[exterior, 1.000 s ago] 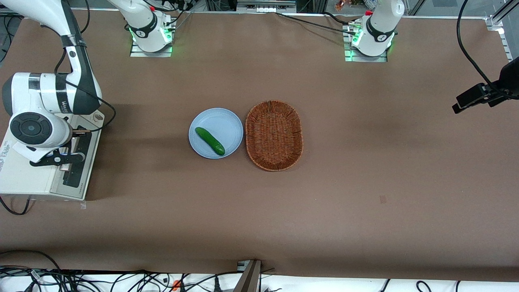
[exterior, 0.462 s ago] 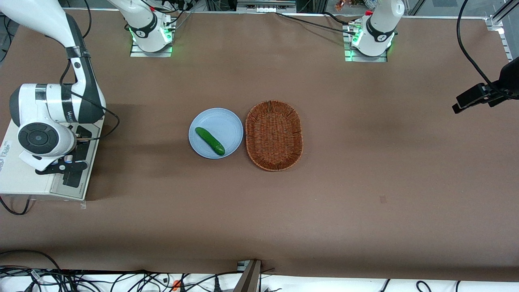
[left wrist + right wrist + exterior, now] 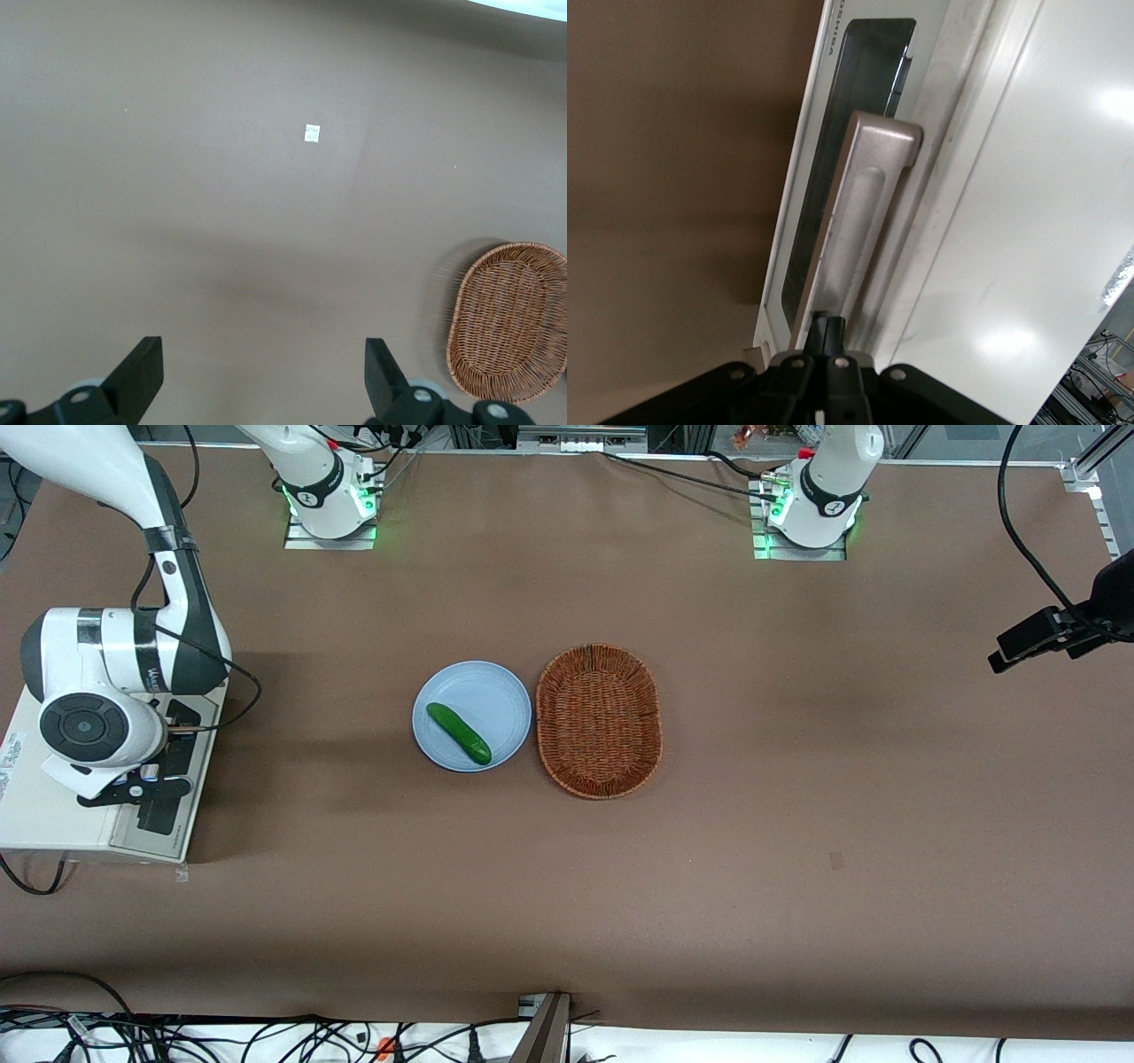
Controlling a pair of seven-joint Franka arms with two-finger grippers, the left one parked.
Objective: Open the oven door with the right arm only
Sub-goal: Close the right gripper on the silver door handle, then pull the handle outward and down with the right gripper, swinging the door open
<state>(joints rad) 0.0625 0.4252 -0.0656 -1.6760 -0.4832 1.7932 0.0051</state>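
The oven door (image 3: 166, 802) forms the front panel of the oven (image 3: 53, 815), which sits at the working arm's end of the table (image 3: 797, 824). The door is shut against the oven body. In the right wrist view a narrow seam shows between the door (image 3: 799, 204) and the white oven casing (image 3: 1028, 230), with the dark glass window visible in the panel. The silver bar handle (image 3: 859, 221) runs along the door's upper edge.

The right arm (image 3: 115, 664) reaches down over the oven, its round dark end cap above the oven top. The gripper (image 3: 146, 778) is at the door's handle. In the wrist view the gripper (image 3: 828, 332) has its two black fingers pressed together at one end of the handle, with no gap between them; whether they clamp the bar cannot be told.

Well away from the oven, toward the middle of the table, lies a pale blue plate (image 3: 496, 691) with a green cucumber (image 3: 458, 732) on it. A brown wicker basket (image 3: 599, 720) lies just beside the plate, on the side away from the oven.
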